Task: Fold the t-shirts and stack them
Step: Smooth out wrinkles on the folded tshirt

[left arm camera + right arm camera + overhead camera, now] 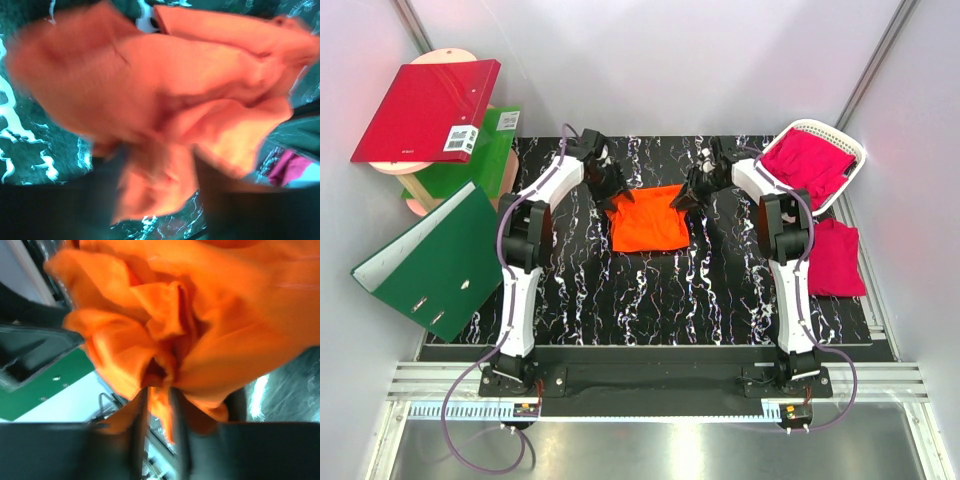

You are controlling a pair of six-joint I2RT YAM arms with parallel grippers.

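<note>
Orange t-shirt point(648, 222) in right tool point(686, 196)

The black marbled table point(650, 300) carries an orange t-shirt point(648, 222) and a magenta t-shirt point(836, 262).

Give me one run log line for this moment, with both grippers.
step: fold orange t-shirt | left gripper: opening at its far edge | right gripper: shut on its far edge | pink t-shirts: at right

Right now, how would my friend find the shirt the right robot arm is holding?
Look at the black marbled table, in its middle between the left gripper and right gripper. The orange t-shirt lies there, pinched at its far right corner. It's the only orange one; the other shirts, at the right, are pink.
</note>
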